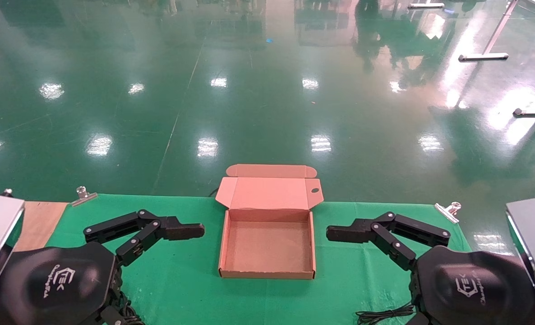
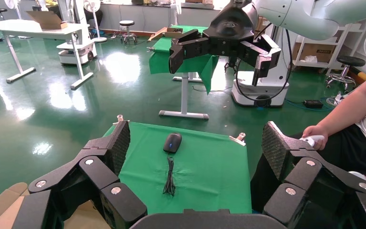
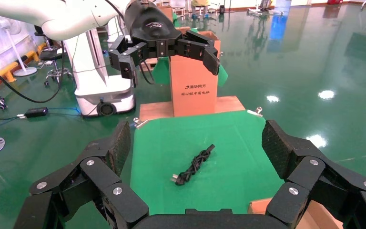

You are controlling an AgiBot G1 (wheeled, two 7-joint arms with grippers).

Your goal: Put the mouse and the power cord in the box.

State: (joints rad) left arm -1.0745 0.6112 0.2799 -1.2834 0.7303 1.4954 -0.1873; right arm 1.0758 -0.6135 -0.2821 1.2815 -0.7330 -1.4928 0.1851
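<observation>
Green cloth covers the work table, pinned at its far corners by two metal binder clips, and beyond it stretches a glossy green floor. Dead centre on that cloth, at twelve o'clock from the robot, sits the box, a shallow brown corrugated mailer with its hinged lid thrown back toward the far edge and a small round hole near the lid's right corner; its inside holds nothing. At roughly nine o'clock from the box hangs the left gripper, fingers spread wide and grasping nothing, pointing inward at the carton but well apart from it. Mirroring it at three o'clock is the right gripper, likewise splayed and empty, aimed back at the box. In the right wrist view, the power cord lies on the cloth on the left arm's side, a thick black plaited bundle with a plug end showing, under the left gripper. In the left wrist view, the mouse rests on the cloth on the right arm's side, small, black and oval with a blue glint at its wheel, and its thin cable lies bundled just beside it, nearer the box.
</observation>
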